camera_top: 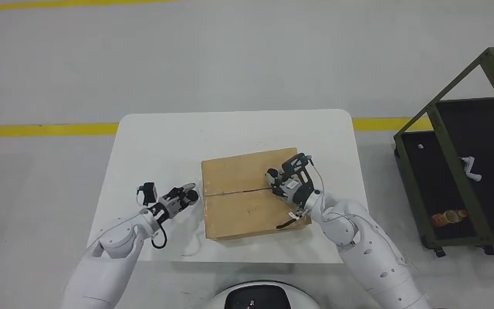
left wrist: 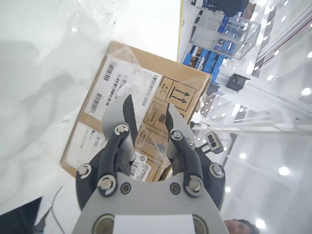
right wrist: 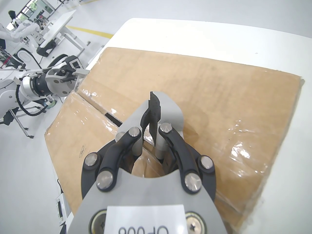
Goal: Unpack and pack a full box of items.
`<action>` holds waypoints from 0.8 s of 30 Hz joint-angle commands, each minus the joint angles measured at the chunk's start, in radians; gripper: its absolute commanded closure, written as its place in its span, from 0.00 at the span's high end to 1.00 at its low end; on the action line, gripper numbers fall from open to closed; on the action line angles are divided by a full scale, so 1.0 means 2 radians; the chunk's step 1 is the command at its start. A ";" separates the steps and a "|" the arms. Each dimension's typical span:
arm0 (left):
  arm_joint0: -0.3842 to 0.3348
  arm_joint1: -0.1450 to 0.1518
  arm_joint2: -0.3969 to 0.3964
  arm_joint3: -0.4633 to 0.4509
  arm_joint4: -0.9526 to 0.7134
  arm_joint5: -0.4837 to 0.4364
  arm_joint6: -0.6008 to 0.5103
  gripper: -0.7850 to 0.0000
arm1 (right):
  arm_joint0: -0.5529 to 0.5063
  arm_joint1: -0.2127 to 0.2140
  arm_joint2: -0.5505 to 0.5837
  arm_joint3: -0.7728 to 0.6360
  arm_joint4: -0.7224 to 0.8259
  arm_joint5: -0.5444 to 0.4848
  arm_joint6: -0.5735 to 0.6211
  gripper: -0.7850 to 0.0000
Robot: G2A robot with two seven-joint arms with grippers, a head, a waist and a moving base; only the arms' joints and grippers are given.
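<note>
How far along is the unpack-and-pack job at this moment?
Done: nothing visible; the box lies on the table with both top flaps closed at the seam. In hand: the right tool, shut, sits over that seam; the left tool, open, faces the box's labelled side. Left: opening, unpacking and repacking.

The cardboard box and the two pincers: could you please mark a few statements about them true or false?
1. The cardboard box lies on the white table with its top flaps closed. True.
2. The left pincer is shut on a flap. False: it is open, beside the box's side.
3. The right pincer is shut, over the box's top. True.
4. The box's side facing the left pincer is bare. False: it carries printed labels.
</note>
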 commanded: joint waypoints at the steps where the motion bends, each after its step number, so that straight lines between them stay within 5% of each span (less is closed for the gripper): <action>1: 0.000 0.000 -0.002 0.002 -0.006 0.001 -0.001 0.18 | -0.001 0.000 0.001 -0.001 0.000 0.000 0.001 0.00; 5: 0.001 -0.001 -0.005 -0.001 -0.014 0.000 -0.005 0.00 | -0.002 0.000 0.002 -0.002 -0.001 0.000 0.001 0.00; 13: 0.007 0.000 -0.014 -0.019 -0.014 -0.006 -0.012 0.00 | -0.006 0.000 0.004 -0.005 -0.001 -0.002 0.003 0.00; 14: 0.008 0.000 -0.016 -0.021 -0.010 -0.006 -0.013 0.47 | -0.006 0.000 0.004 -0.005 -0.001 -0.002 0.003 0.00; 16: 0.011 0.001 -0.021 -0.023 -0.006 -0.006 -0.015 1.00 | -0.007 0.000 0.005 -0.006 0.000 -0.002 0.003 0.00; 24: 0.025 0.008 -0.039 -0.036 0.016 0.010 -0.040 1.00 | -0.008 0.000 0.007 -0.005 0.000 -0.004 0.007 0.00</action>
